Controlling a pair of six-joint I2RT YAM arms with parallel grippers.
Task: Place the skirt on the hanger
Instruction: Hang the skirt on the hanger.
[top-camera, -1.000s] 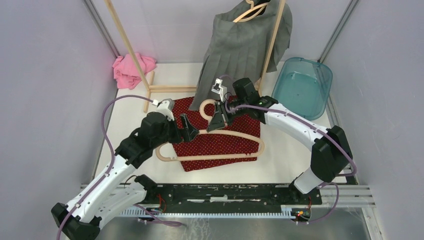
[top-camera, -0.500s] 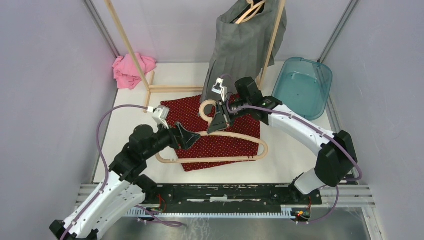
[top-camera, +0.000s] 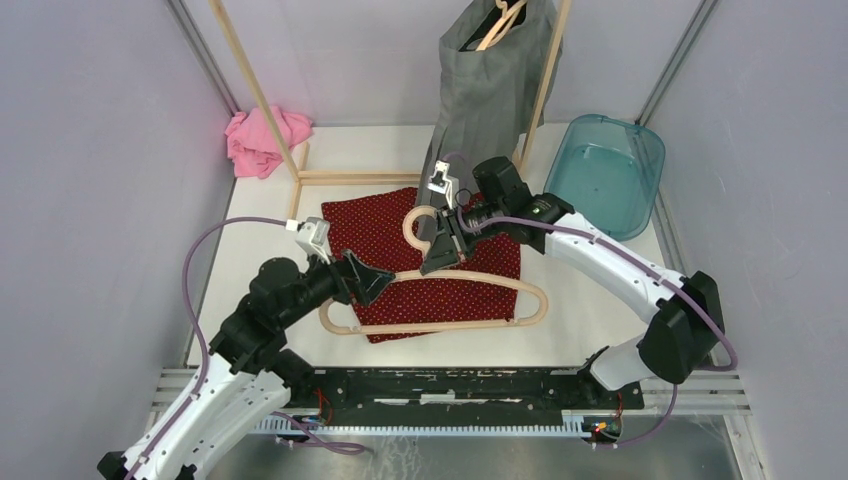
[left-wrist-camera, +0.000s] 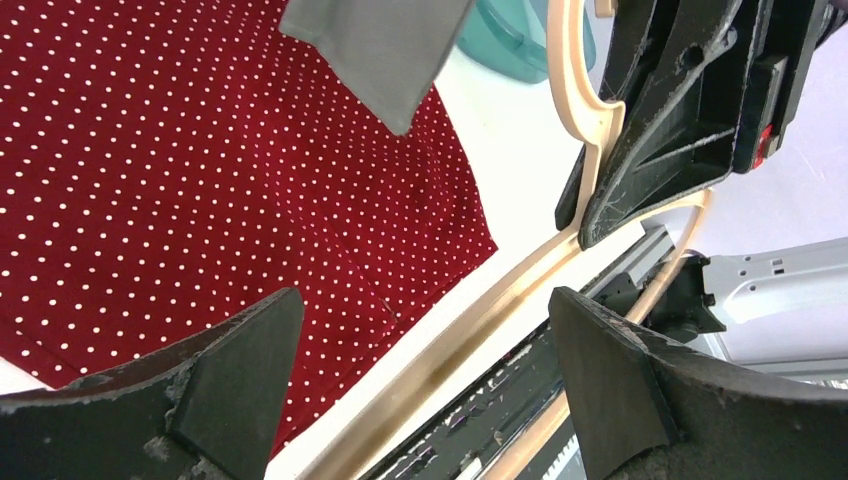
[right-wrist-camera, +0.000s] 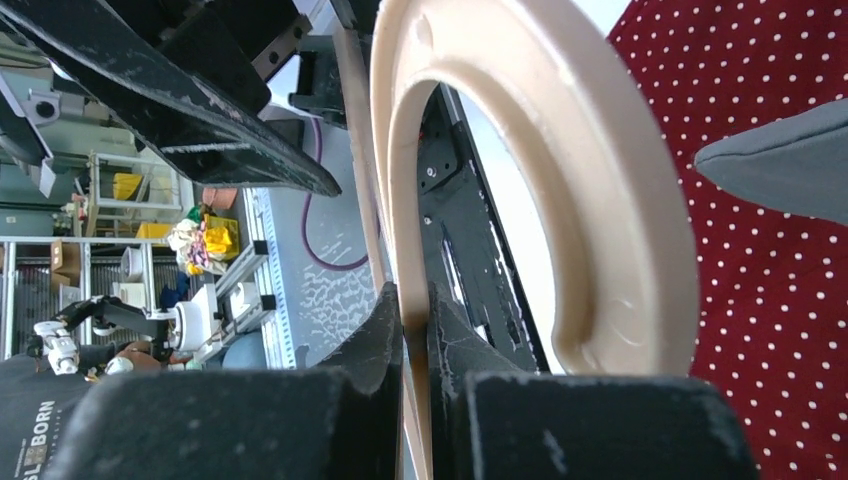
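Bright even overhead light, soft shadows, wrist-view foregrounds blurred close up

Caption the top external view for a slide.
Right gripper holds the hanger over the red skirt; left gripper open nearby.

Red white-dotted skirt (top-camera: 372, 226) spread flat; beige hanger (top-camera: 440, 325) across its near part.

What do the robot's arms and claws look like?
The left arm and right arm have white shells and bulky black joints. A purple cable loops along each. The left claw and right claw are scuffed black, each with two wedge-shaped fingers. A small white camera box sits by each wrist.
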